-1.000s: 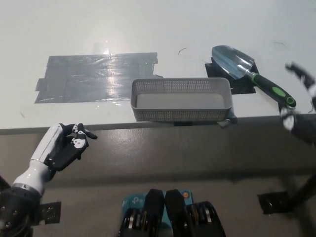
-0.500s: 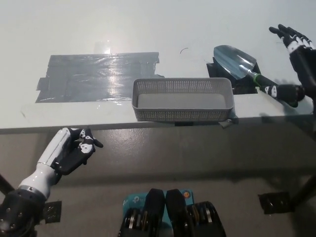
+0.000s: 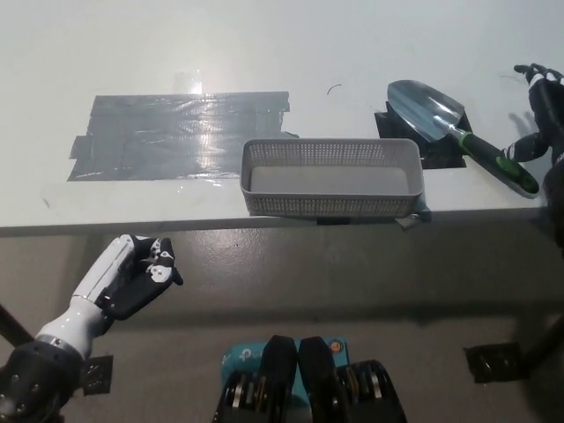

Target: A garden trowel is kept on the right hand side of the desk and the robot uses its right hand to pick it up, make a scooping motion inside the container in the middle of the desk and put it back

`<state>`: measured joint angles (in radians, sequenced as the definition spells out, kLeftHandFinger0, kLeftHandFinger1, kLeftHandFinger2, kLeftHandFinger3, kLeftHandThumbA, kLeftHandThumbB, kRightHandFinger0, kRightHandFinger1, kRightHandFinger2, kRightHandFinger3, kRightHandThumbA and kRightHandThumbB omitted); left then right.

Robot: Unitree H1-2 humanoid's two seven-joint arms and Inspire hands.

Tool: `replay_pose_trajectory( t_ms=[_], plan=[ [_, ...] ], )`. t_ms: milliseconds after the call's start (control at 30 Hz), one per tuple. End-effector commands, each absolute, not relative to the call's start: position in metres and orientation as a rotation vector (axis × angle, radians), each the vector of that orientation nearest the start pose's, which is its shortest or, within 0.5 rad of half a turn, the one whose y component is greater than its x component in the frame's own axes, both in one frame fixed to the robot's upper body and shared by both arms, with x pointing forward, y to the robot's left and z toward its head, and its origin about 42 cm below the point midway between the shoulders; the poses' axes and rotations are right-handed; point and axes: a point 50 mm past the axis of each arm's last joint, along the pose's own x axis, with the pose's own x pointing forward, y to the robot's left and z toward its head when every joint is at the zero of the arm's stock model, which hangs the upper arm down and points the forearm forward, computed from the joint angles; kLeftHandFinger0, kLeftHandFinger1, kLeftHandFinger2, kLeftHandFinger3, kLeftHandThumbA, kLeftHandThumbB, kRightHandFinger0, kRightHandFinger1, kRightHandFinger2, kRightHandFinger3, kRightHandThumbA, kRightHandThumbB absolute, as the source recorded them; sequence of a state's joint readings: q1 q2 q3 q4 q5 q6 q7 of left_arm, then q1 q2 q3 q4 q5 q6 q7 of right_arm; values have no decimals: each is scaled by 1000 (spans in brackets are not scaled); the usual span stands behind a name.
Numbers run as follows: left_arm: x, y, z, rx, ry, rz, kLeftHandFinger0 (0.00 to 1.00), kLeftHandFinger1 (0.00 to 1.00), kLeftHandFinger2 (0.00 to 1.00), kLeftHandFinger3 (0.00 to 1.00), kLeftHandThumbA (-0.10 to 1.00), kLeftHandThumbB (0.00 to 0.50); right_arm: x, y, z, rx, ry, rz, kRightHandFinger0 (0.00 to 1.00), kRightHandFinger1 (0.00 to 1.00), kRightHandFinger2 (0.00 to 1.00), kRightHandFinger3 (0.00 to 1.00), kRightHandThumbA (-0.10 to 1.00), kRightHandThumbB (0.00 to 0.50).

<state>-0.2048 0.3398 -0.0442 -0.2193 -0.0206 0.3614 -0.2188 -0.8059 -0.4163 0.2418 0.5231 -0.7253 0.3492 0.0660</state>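
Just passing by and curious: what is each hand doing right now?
Left hand: closed, holding nothing, below the desk edge.
Right hand: open beside the trowel, not holding it.

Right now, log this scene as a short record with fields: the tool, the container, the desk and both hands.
surface: white desk, grey tape patch on its left half
tool: silver-bladed garden trowel, black-and-green handle, flat on the desk's right over black tape, unheld
container: grey mesh basket, mid-desk by the front edge, nothing seen inside
working hand: black right hand, open, beside the handle's end
idle hand: white left hand, below the desk edge, lower left
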Motion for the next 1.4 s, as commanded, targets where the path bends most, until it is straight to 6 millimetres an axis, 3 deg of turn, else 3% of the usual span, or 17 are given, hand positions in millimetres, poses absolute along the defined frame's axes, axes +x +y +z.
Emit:
replay_pose_trajectory(
  t_ms=[0,67,133,333,400,433,500,533,600,733,900,1167,1367],
  plan=[
    [338,271,219,375,-87,-303,0,78,294,503,242,500,525,-286,306,-1205,-7,-226,1000,1000,1000,1000,975,500],
    [338,270,219,384,-91,-315,0,42,261,487,272,500,524,-280,298,-1185,-11,-202,1000,1000,1000,1000,949,500],
    [338,271,218,391,-88,-328,0,60,275,462,202,500,519,-269,292,-1187,-53,-165,1000,1000,1000,1000,913,500],
    [335,268,214,362,-94,-347,0,52,272,386,145,500,516,-272,289,-1177,-33,-142,1000,1000,1000,1000,870,500],
    [333,269,213,371,-85,-349,0,66,299,392,85,500,515,-276,287,-1160,-17,-122,1000,1000,1000,1000,799,500],
    [332,268,213,372,-88,-358,0,67,313,376,-26,500,514,-279,285,-1152,-14,-115,1000,1000,1000,1000,755,496],
    [331,267,212,375,-92,-366,0,72,319,358,-99,500,513,-281,284,-1142,-8,-110,1000,1000,1000,1000,718,475],
    [331,266,211,373,-92,-366,0,72,319,357,-100,500,512,-281,284,-1144,-8,-110,1000,1000,1000,1000,718,476],
    [332,266,210,379,-94,-378,0,69,300,296,-100,500,515,-287,284,-1144,-10,-106,1000,1000,1000,1000,674,411],
    [331,266,210,375,-87,-377,0,60,275,269,-100,500,519,-300,282,-1183,35,-110,1000,1000,1000,1000,644,405],
    [333,263,210,402,-111,-397,0,34,261,248,-100,500,523,-317,275,-1174,86,-127,1000,1000,1000,1000,617,442],
    [334,257,207,424,-118,-429,0,35,251,248,-100,500,524,-291,257,-1164,102,-68,1000,1000,1000,1000,617,467],
    [335,256,205,416,-107,-435,0,57,280,251,-100,500,529,-276,265,-1182,55,-56,1000,1000,1000,1000,621,464]
  ],
)
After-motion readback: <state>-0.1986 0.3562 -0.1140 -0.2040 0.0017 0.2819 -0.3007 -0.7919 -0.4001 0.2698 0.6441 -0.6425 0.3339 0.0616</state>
